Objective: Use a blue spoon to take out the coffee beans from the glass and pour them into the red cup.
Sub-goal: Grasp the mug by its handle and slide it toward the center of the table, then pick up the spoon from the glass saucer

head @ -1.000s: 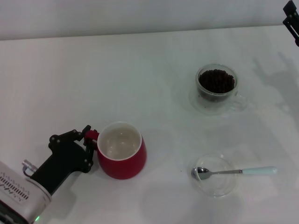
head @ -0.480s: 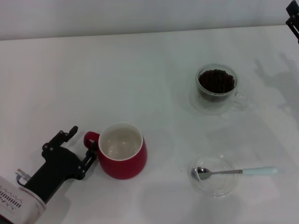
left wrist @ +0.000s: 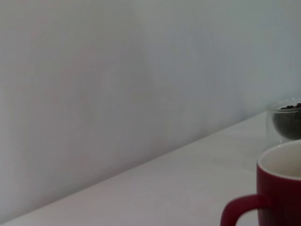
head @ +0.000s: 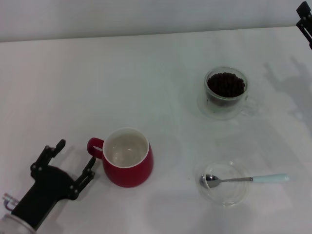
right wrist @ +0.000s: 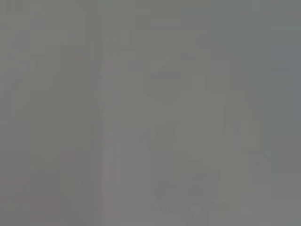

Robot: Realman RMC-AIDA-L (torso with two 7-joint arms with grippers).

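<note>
The red cup (head: 127,157) stands near the front left of the white table, its handle (head: 94,146) toward my left gripper; it also shows in the left wrist view (left wrist: 277,188). My left gripper (head: 73,158) is open and empty just left of the handle, not touching it. The glass (head: 225,92) holding the coffee beans (head: 225,84) stands at the back right; it shows in the left wrist view (left wrist: 284,123). The blue spoon (head: 246,179) lies with its bowl in a shallow clear dish (head: 223,184). My right gripper (head: 305,22) is at the far right edge.
The white table (head: 146,87) meets a pale wall at the back. The shallow glass dish sits at the front right, in front of the glass of beans. The right wrist view is a blank grey.
My left gripper has opened off the red cup's handle and drawn back toward the front left. The cup stays in place. The right arm has barely moved.
</note>
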